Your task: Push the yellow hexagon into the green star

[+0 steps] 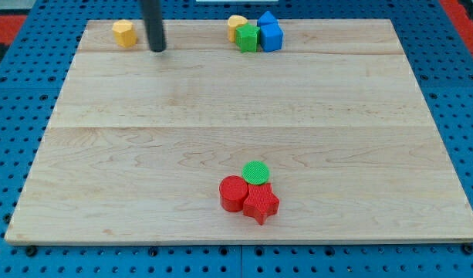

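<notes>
A yellow block (124, 32), roughly hexagonal, lies near the board's top left corner. My tip (157, 49) rests on the board just to its right and slightly lower, a small gap apart. A green block (247, 37), which looks like the star, sits at the top centre. It touches a second yellow block (236, 25) on its upper left and blue blocks (270, 34) on its right. The green block is well to the right of my tip.
A green round block (256, 172), a red cylinder (233, 193) and a red star (261, 205) are clustered together near the bottom centre. The wooden board (105, 177) lies on a blue pegboard surface.
</notes>
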Controlling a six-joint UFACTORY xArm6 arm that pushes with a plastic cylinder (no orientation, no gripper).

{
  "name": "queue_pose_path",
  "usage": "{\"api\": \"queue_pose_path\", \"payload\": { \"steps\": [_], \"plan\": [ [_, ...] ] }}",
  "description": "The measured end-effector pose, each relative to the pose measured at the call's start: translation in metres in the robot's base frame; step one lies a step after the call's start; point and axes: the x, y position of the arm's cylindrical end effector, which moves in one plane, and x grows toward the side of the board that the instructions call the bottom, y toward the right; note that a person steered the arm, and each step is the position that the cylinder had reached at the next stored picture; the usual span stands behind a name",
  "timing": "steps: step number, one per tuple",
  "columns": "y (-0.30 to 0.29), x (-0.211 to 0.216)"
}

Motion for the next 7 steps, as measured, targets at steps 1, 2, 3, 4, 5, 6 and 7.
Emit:
{"api": "queue_pose_path", "payload": {
  "steps": [1, 2, 3, 4, 5, 6, 7],
  "plan": [
    [-0.064, 0.004],
    [-0.093, -0.011],
    [-0.076, -0.042],
    [-0.059, -0.073],
    [-0.041, -0.069],
    [-0.042, -0.033],
    [-0.072, -0.013]
  ]
}}
